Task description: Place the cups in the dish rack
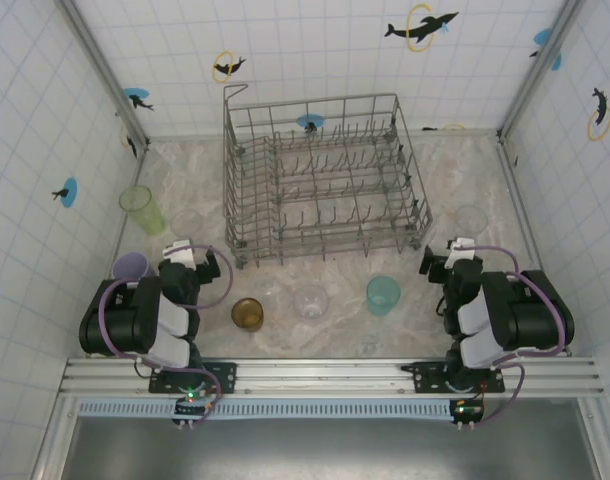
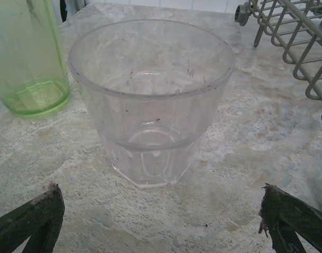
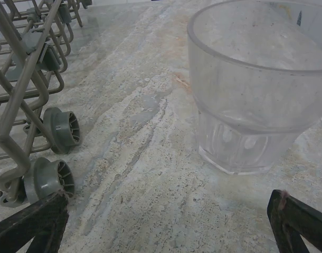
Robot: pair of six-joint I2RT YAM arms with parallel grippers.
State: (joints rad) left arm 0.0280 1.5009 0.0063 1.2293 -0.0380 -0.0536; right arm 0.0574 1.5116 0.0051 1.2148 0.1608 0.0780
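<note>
left hand [image 2: 160, 211] spread, clear cup [image 2: 150, 100] just ahead; right hand [image 3: 169, 205] spread, second clear cup [image 3: 256, 89] ahead, dish rack [image 3: 63, 129] leftward.

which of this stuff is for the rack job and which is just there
For the job: dish rack, green cup, lavender cup, amber cup, teal cup, clear cups.
Just there: dolphin wall stickers, tiled walls.
</note>
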